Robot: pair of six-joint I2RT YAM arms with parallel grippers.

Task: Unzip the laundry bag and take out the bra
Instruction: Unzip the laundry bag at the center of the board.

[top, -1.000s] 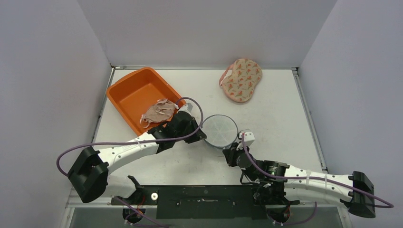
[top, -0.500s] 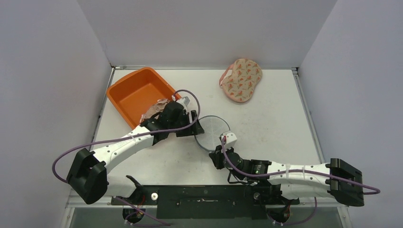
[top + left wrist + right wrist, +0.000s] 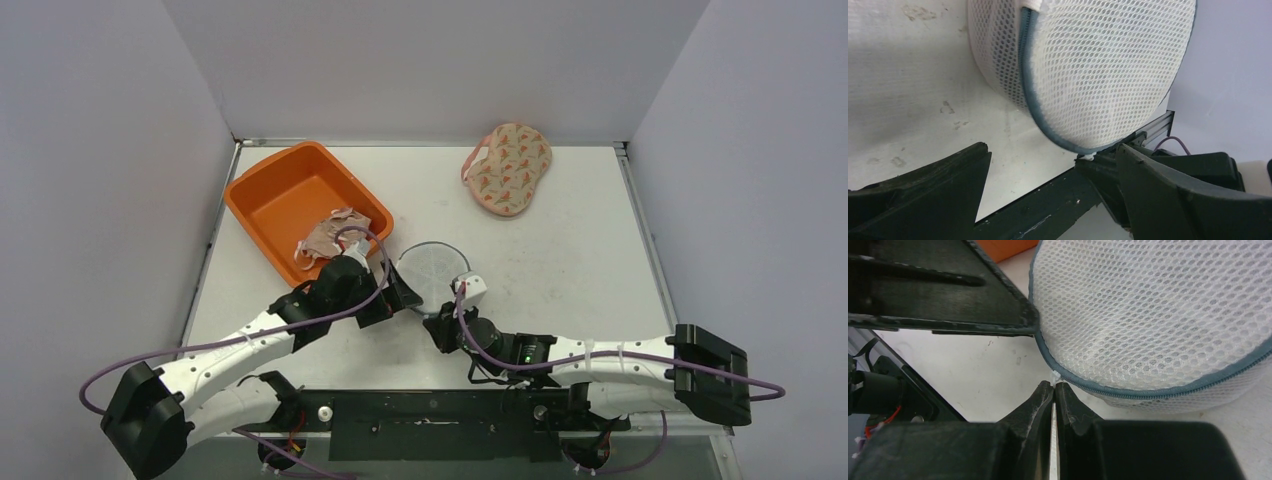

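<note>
The round white mesh laundry bag [image 3: 432,272] with a grey-blue zipper [image 3: 1128,390] sits mid-table, its zipper looking closed where it shows. My right gripper [image 3: 1054,385] is shut on the small white zipper pull [image 3: 1055,377] at the bag's near edge; from above the right gripper [image 3: 436,318] sits just in front of the bag. My left gripper [image 3: 1052,150] is open, with the bag [image 3: 1098,65] just beyond its fingertips and nothing between them; from above the left gripper [image 3: 395,298] is at the bag's left. Whether a bra is inside I cannot tell.
An orange tub [image 3: 270,205] stands at the back left with a pale pink strappy garment [image 3: 335,235] in its near corner. A floral padded garment [image 3: 508,168] lies at the back right. Walls close in the table on three sides.
My left gripper has opened and drawn back toward the near edge. The right gripper, still shut on the pull, has moved left, and the bag slid left with it.
</note>
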